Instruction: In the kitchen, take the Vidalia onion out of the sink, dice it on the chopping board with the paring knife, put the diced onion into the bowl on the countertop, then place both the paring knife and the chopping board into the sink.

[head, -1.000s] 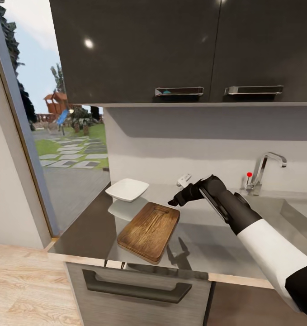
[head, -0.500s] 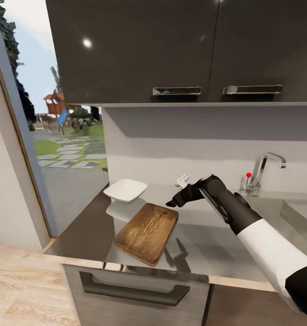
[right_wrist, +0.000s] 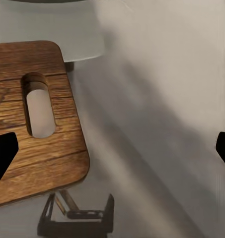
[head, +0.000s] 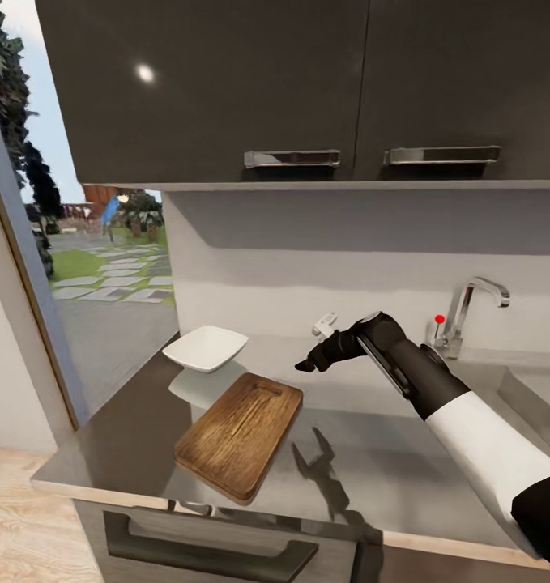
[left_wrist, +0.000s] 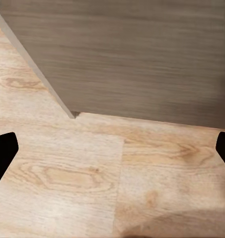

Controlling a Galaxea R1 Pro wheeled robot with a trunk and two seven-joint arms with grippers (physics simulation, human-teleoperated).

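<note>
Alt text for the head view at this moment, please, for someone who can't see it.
The right end effector hovers open and empty above the dark countertop, just past the chopping board. A white bowl sits behind the board; a chrome tap stands right.

Brown chopping board [head: 239, 435] flat on countertop [head: 372, 441], nr white bowl [head: 205, 348]

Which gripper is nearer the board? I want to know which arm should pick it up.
Right. The right gripper hovers open just past the board's far corner, above the countertop. The left gripper hangs open over the wood floor, by a cabinet front.
</note>
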